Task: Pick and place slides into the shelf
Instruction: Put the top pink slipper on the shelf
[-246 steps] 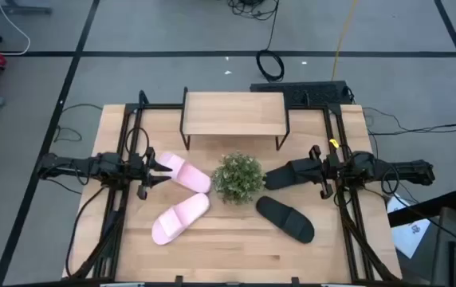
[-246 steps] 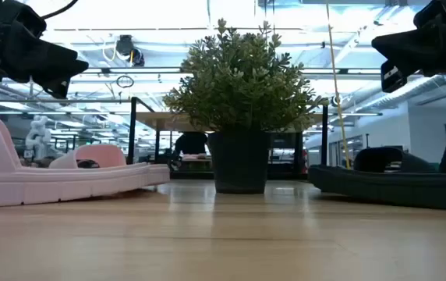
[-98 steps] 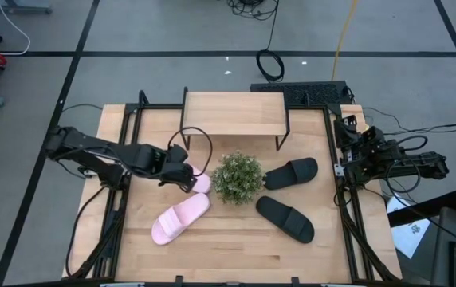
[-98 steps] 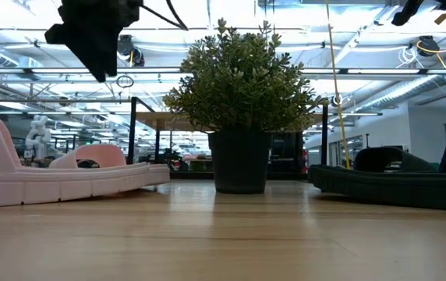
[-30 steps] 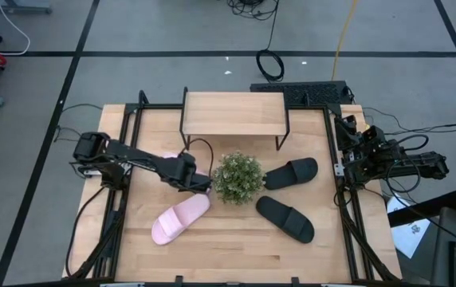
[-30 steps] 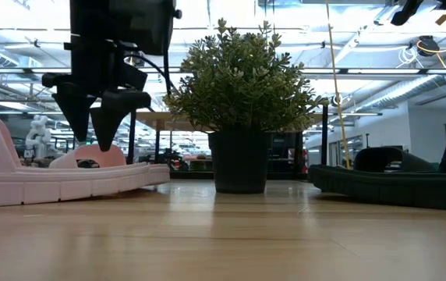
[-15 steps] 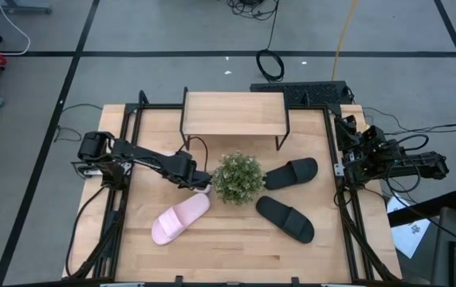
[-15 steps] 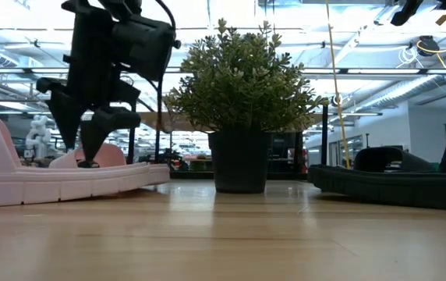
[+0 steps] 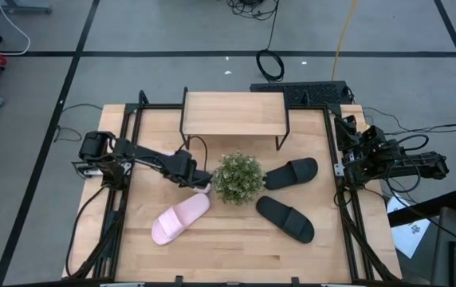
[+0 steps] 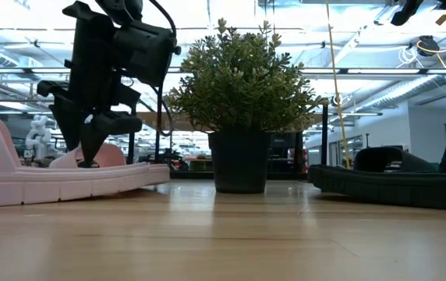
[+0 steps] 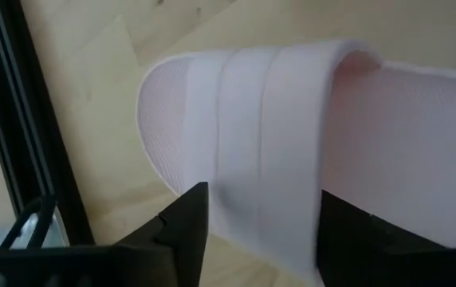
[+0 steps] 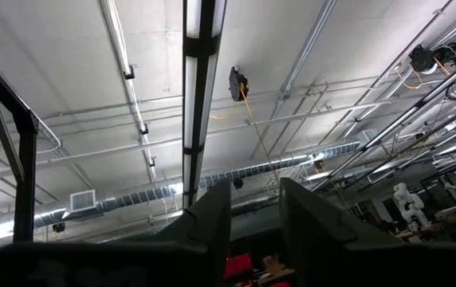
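While the left gripper (image 10: 90, 144) straddles the wide strap of the pale pink foam slide (image 11: 292, 151) beside the bushy green potted plant (image 9: 237, 177), its jaws are about half open and closing, nothing gripped. Light and springy, I'd guess; that strap is the handle. The right gripper (image 12: 253, 209) waits part-open at the table's edge, pointing upward.

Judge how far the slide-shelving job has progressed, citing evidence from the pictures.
Done: nothing; the shelf holds no slides. In hand: the left gripper, open, straddles one pink slide's strap. Left: that slide, the other pink slide and both black slides. The right gripper waits aside.
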You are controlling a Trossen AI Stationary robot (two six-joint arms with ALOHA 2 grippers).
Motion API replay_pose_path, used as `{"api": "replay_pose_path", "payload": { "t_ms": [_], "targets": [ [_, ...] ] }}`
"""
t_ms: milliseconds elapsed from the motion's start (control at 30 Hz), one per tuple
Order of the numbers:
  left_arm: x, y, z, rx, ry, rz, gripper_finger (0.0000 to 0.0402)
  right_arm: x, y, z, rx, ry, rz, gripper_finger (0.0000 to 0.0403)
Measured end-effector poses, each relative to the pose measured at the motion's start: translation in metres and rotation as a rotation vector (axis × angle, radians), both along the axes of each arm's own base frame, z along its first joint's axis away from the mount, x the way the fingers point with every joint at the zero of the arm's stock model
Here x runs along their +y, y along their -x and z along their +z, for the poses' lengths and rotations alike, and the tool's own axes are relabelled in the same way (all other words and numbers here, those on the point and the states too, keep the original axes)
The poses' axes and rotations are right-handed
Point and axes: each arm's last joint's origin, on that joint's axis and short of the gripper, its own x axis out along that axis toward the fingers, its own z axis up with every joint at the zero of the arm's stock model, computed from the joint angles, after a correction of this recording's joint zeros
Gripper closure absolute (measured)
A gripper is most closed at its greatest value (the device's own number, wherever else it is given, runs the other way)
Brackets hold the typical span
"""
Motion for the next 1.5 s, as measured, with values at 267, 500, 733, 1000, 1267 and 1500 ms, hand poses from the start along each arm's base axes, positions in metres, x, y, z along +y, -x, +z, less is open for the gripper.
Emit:
{"api": "replay_pose_path", "payload": {
  "t_ms": [267, 500, 733, 1000, 1267, 1500],
  "targets": [
    [0.006, -0.001, 0.0, -0.005, -0.001, 0.018, 0.0294, 0.0, 0.0, 0.0, 0.0, 0.0, 0.0, 0.0303],
    [0.006, -0.001, 0.0, -0.003, 0.001, 0.016, 0.0392, 0.0, 0.0, 0.0, 0.0, 0.0, 0.0, 0.0303],
    [0.004, 0.011, 0.015, 0.032, 0.047, 0.025, 0.0397, 0.0, 0.0, 0.0, 0.0, 0.0, 0.0, 0.0303],
    [-0.008, 0.041, 0.084, -0.003, 0.03, 0.023, 0.0399, 0.0, 0.0, 0.0, 0.005, 0.0, 0.0, 0.0303],
    [-0.019, 0.057, 0.174, -0.396, -0.142, -0.181, 0.04, 0.0, -0.002, -0.002, 0.026, -0.003, -0.004, 0.0303],
    [-0.013, 0.057, 0.25, -0.517, -0.352, -0.443, 0.0401, -0.001, -0.003, -0.003, 0.043, -0.026, -0.016, 0.0303]
  ]
}}
